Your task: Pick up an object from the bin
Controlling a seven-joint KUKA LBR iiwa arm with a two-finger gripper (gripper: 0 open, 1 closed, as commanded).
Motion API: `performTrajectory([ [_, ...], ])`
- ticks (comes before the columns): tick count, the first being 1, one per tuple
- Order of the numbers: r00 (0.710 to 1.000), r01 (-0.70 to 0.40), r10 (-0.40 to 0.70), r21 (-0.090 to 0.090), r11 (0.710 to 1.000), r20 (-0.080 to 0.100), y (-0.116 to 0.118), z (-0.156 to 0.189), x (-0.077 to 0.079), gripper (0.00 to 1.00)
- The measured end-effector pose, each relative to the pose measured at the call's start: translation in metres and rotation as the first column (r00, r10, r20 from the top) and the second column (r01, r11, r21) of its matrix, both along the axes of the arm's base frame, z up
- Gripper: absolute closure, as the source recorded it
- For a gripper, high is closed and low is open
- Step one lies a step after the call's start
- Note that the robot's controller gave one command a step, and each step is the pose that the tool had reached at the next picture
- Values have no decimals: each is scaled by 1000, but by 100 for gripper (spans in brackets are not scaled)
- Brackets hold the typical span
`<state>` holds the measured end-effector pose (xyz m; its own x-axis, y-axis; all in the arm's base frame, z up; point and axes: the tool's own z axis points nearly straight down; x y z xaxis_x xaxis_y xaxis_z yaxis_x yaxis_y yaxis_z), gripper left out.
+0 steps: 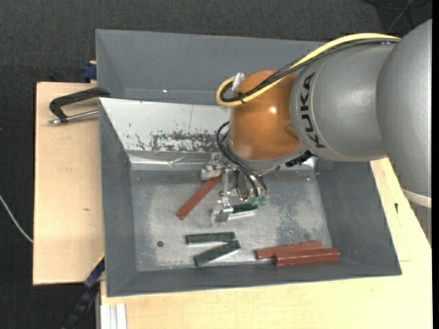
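Scuffed metal bin [302,204]; bars [298,254] prob matt plastic

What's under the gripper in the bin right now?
A red-brown stick slants on the bin floor, its upper end running beneath the gripper. Anything directly below the orange wrist cover is hidden.

A robotics lab or test cell: a large grey industrial arm [357,94] marked KUKA is reaching in from the right of the frame over a scuffed grey metal bin [113,204]. A yellow cable [343,44] is running along the arm, and dark textured floor [48,26] is surrounding the setup.
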<state>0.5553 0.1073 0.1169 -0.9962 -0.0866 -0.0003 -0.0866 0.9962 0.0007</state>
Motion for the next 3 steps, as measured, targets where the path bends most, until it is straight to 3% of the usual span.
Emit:
performTrajectory([
  [1, 952, -307, 307, -1, 952, -6, 12, -40, 8, 100],
  [2, 952, -307, 307, -1, 952, -5, 12, -40, 8, 100],
  [3, 947, -322, 322, 0, 947, 12, 35, 119, 7, 100],
])
